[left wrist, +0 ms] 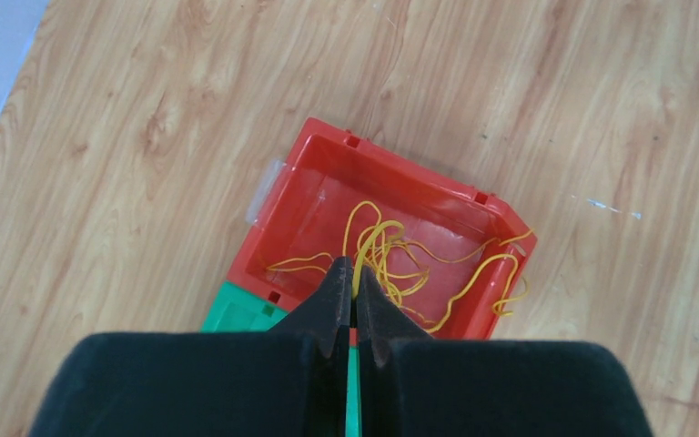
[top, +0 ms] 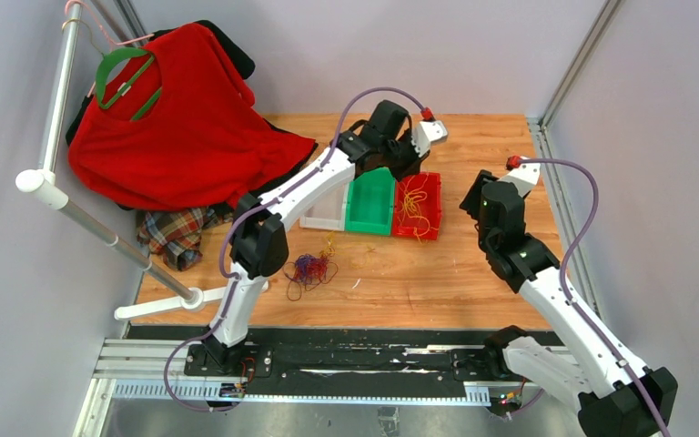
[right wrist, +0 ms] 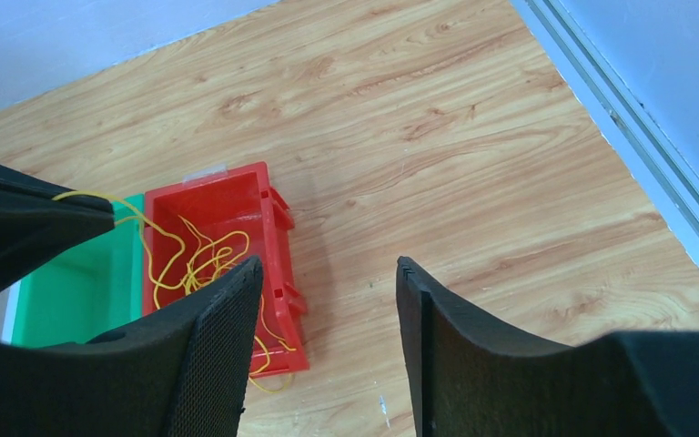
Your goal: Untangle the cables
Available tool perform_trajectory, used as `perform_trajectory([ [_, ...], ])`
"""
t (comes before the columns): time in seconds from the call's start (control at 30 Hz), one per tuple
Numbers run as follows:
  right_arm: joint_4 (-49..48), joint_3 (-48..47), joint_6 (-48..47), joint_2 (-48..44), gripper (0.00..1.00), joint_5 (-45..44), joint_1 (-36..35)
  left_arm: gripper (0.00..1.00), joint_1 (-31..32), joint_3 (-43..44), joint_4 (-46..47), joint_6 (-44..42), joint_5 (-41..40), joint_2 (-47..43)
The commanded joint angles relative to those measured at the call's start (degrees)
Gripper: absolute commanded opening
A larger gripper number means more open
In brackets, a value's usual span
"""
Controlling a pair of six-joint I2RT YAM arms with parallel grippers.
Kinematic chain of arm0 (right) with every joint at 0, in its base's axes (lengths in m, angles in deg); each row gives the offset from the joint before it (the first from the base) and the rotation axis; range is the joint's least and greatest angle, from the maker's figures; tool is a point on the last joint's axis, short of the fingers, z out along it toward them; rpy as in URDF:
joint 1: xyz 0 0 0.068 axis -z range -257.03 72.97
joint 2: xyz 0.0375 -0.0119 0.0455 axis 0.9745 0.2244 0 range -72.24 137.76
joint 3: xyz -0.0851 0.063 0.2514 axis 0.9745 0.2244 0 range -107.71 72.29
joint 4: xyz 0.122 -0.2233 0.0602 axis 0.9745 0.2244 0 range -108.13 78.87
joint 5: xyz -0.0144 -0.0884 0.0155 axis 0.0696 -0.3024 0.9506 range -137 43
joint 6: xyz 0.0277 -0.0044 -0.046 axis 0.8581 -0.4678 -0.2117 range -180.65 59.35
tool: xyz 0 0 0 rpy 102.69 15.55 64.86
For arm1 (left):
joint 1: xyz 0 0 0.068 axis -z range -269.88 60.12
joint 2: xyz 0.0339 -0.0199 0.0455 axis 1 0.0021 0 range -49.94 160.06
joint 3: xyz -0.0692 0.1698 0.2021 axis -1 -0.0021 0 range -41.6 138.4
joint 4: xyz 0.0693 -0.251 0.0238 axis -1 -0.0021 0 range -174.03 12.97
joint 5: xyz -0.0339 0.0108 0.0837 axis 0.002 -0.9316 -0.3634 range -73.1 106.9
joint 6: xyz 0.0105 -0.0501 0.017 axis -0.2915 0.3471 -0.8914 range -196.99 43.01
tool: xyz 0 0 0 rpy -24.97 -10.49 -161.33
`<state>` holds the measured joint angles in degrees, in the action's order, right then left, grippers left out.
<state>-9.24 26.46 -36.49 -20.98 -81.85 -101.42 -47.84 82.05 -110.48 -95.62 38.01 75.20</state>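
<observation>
Your left gripper (left wrist: 353, 273) is clenched on a yellow cable (left wrist: 382, 250) above the red bin (left wrist: 296, 187). Lower it into the bin before letting go. Your right gripper (right wrist: 328, 264) hangs open and empty beside the bin.

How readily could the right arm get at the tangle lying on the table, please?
Probably yes: the right gripper is open and empty, with bare table between it and the tangle; the left arm's elbow sits close by, though.
</observation>
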Motion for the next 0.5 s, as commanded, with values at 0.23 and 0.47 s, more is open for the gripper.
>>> perform_trajectory([
  [0.23,-2.2,1.7,-0.2,0.1,0.53,2.5,1.9,0.00,2.4,-5.0,10.9,-6.2,-6.8,0.3],
  [0.47,-2.2,1.9,-0.2,0.2,0.56,3.5,2.2,0.22,3.0,-5.4,5.8,-6.6,-6.8,1.4],
])
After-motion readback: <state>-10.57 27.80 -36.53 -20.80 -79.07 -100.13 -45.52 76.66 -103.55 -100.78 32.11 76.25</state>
